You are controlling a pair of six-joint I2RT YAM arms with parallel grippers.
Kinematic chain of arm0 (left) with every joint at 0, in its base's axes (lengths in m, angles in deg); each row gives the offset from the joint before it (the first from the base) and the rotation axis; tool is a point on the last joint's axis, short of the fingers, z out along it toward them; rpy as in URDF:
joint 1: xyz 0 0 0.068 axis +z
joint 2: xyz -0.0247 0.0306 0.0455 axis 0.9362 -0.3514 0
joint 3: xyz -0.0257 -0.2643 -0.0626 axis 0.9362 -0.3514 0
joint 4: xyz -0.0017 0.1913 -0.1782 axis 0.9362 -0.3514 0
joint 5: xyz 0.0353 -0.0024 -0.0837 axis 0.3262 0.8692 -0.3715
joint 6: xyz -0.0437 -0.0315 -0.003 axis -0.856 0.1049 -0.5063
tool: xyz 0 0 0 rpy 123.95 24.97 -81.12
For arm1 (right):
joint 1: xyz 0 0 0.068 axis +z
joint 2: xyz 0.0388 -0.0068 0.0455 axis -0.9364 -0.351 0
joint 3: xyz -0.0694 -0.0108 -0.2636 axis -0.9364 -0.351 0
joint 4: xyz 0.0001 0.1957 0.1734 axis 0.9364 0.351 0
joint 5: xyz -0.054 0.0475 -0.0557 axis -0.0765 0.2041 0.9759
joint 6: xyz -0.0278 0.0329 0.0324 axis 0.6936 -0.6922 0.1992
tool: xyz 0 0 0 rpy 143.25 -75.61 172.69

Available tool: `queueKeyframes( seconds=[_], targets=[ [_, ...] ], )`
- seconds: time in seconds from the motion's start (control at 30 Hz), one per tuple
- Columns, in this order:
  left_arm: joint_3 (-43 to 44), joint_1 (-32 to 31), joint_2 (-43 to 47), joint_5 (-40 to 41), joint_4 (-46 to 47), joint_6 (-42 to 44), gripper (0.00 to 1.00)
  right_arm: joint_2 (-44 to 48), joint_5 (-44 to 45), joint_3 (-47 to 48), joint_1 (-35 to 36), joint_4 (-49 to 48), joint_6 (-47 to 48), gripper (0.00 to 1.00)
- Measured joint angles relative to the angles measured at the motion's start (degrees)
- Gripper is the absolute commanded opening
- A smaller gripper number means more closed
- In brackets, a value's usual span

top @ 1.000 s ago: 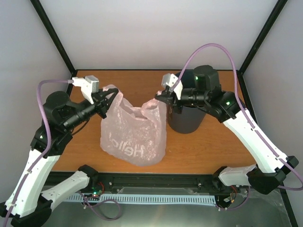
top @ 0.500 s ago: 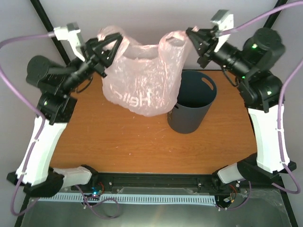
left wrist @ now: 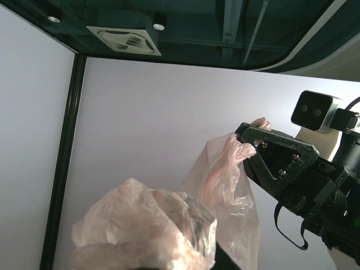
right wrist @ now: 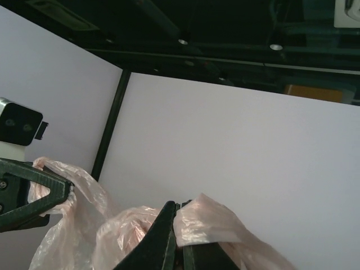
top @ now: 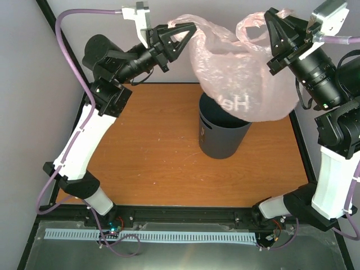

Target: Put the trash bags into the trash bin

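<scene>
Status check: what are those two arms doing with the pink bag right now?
Left gripper, right gripper: both shut on the handles of the bag. It hangs between them over the bin, bulk not inside. Nothing seen blocking.

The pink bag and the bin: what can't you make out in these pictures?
- Inside of the bin, top view: the pink bag hangs over its mouth. Whether the bag's bottom is already inside cannot be told.
- The bag's lettering, top view: only a few letters show; folds hide the rest.
- Fingertips of the left gripper, left wrist view: bunched plastic covers them.
- The bin, both wrist views: out of frame; those cameras point upward.
</scene>
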Motion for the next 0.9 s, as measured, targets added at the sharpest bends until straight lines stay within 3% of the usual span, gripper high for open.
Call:
queueKeyframes(
  seconds=[0.3,0.57,0.73,0.8,0.9],
  targets=[
    [-1.0,-0.6,-0.8,1.4,0.2,0.1,0.01,0.8,4.4,-3.2,0.0,0.6,2.7,0.03],
    [-4.0,-0.4,-0.2,15.0,-6.1,2.0,0.01,2.8,8.5,-12.5,-0.1,-1.8,6.1,0.03],
    [-4.4,1.7,-1.9,17.0,-8.3,1.8,0.01,2.4,10.0,-17.4,-0.4,-4.2,7.6,0.03],
    [-4.4,3.0,-3.4,16.2,-8.4,1.0,0.01,1.2,10.1,-17.7,-1.1,-4.6,7.8,0.11],
    [-3.9,5.5,-6.8,14.7,-8.8,-0.5,0.01,-1.0,9.4,-17.2,-3.2,-4.6,7.0,0.71]
  ],
)
